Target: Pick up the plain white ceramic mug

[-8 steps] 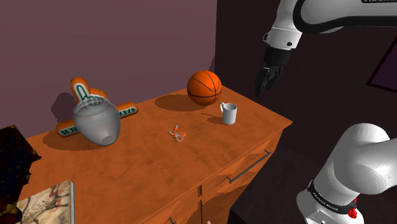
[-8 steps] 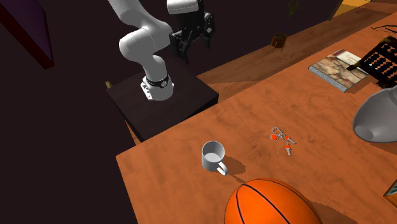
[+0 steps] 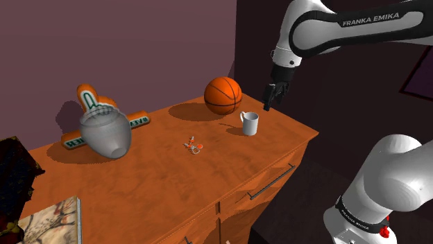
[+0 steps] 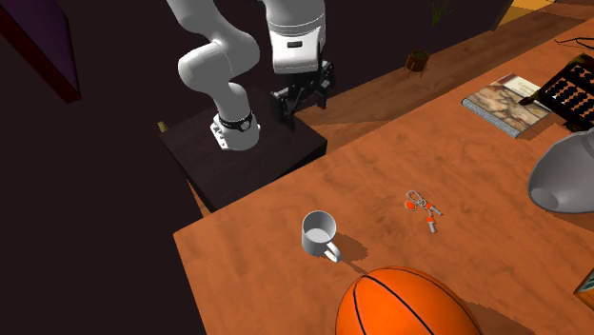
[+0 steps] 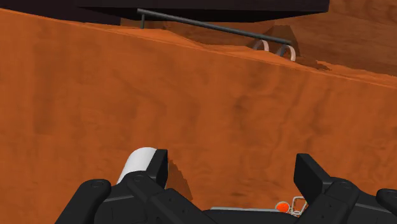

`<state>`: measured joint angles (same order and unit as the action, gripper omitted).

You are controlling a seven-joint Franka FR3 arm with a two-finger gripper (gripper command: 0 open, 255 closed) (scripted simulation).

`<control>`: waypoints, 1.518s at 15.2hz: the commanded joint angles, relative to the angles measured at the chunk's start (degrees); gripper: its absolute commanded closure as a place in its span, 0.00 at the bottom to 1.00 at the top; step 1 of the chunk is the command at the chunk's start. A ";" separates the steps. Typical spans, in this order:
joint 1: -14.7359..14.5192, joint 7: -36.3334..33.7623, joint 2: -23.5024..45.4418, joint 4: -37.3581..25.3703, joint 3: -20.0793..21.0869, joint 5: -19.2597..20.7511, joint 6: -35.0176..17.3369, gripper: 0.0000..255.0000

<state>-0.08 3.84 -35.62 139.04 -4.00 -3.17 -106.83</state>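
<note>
White mug (image 3: 250,123) near black gripper (image 3: 270,100)

White mug (image 3: 250,123) stands upright, empty, handle toward the shoulder view's left, on orange wooden dresser top (image 3: 159,173) near its corner, close to basketball (image 3: 223,95), not touching.
</note>
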 commanded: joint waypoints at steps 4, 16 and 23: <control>0.47 1.21 9.84 -1.23 -0.79 1.17 -8.28 0.00; 1.56 3.20 36.14 -12.40 -2.46 2.63 -22.57 0.00; 1.62 3.58 39.47 -10.95 -2.48 2.20 -27.31 0.00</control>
<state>1.54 7.38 3.33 127.88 -6.50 -0.89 -133.39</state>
